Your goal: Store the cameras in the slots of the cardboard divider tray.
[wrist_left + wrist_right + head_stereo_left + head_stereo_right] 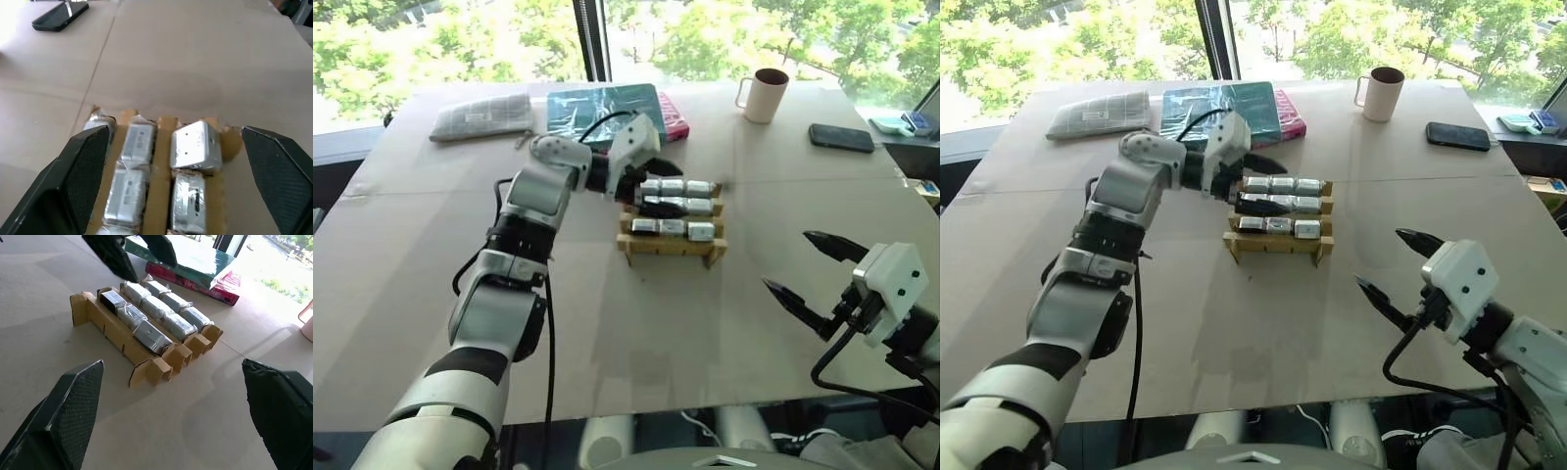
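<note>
A: Cameras point(674, 207) are all slotted in the cardboard divider tray point(668, 250), three rows, silver-grey ones wrapped in clear film, one darker unit at the robot's-left end of the front row in the right wrist view. Tray sits mid-table point(607, 333).

B: Any camera outside the tray?

A: Can't see one. In the left wrist view the farthest camera in one row sits tilted, top corner lifted above its slot.

B: Left gripper point(656, 182)?

A: Over the tray's left end, back rows, pointing to the right and slightly down. Fingers point(78, 171) spread wide, nothing between them. They straddle the rows in its wrist view; whether they touch the cardboard, can't tell.

B: Right gripper point(808, 264)?

A: Fingers wide apart too, holding nothing. Hovers off the table, well to the right of the tray, nearer the robot, aimed toward it.

B: Rest of the table?

A: Teal book point(604, 110) behind the tray, on top of a red book point(672, 116). Grey checked pouch point(481, 117) far left. Cream mug point(765, 94) far right-centre. Black phone point(841, 137) flat, right of the mug, near the table edge. All well apart from the tray, except the books, which lie near its back.
</note>
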You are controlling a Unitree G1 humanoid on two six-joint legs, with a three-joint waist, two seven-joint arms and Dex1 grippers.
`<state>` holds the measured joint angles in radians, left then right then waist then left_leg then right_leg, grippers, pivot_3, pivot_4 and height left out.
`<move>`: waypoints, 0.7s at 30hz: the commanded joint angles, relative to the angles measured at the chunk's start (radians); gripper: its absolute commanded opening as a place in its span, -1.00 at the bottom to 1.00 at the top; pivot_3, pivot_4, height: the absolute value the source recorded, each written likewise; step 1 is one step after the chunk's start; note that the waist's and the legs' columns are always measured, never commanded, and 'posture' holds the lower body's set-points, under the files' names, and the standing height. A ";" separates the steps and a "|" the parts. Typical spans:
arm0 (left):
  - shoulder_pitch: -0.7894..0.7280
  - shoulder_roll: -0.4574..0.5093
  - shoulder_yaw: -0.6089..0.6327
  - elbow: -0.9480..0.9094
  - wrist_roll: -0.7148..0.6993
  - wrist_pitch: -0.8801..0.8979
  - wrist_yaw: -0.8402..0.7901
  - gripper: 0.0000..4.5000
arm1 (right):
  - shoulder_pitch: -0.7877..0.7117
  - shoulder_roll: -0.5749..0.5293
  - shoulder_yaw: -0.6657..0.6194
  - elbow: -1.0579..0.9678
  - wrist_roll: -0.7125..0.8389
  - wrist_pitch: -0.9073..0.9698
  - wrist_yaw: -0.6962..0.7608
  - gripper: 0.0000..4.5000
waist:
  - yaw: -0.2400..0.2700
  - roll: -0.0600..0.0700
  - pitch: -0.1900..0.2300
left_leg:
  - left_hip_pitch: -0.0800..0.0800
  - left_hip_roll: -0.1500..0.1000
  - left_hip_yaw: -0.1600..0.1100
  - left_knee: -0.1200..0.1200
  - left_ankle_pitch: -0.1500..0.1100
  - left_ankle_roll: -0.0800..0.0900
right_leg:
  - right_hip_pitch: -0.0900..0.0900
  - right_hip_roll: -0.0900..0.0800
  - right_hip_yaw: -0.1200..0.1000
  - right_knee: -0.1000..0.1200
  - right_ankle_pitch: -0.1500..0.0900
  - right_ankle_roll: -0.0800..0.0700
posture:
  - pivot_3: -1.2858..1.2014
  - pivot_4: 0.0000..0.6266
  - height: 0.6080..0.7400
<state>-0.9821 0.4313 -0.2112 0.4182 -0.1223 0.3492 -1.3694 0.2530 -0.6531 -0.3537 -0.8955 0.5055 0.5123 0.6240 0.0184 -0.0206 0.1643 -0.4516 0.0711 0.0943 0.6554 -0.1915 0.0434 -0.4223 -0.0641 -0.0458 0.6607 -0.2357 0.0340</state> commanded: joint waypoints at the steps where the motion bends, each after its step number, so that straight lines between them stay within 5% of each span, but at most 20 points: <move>1: 0.006 -0.007 -0.032 -0.117 0.009 -0.031 0.024 0.97 | 0.009 -0.015 -0.018 -0.028 0.008 -0.020 0.006 1.00 | 0.000 0.000 0.000 | 0.000 0.000 0.000 0.000 0.000 0.000 | 0.000 0.000 0.000 0.000 0.000 0.000 | 0.03 -0.52 1.00; 5: 0.024 -0.046 -0.088 -0.083 0.057 -0.118 0.067 0.44 | 0.093 -0.007 -0.025 -0.075 -0.020 -0.077 0.029 1.00 | -0.001 0.000 0.000 | 0.001 0.000 0.000 0.000 0.000 0.000 | 0.001 0.000 0.000 0.000 0.000 0.001 | 0.03 -0.52 1.00; 17: -0.019 -0.115 -0.167 0.134 0.157 -0.297 0.113 0.44 | 0.192 0.006 -0.011 -0.152 -0.072 -0.122 -0.047 1.00 | -0.003 0.000 0.000 | 0.002 0.000 -0.001 0.001 0.000 0.000 | 0.002 0.001 0.001 0.000 -0.002 0.002 | 0.03 -0.52 1.00; 21: -0.042 -0.124 -0.161 0.214 0.171 -0.349 0.115 -0.37 | 0.196 -0.008 -0.008 -0.152 -0.069 -0.134 -0.070 1.00 | -0.003 0.000 -0.001 | 0.002 0.000 -0.001 0.001 0.000 0.000 | 0.002 0.001 0.001 0.000 -0.004 -0.001 | 0.03 -0.52 1.00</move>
<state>-1.0056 0.3085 -0.3755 0.6111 0.0393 0.0218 -1.2613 0.4470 -0.6522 -0.3570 -1.0082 0.4352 0.4062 0.5687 0.0158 -0.0206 0.1637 -0.4492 0.0713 0.0928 0.6566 -0.1916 0.0435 -0.4196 -0.0633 -0.0453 0.6608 -0.2396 0.0332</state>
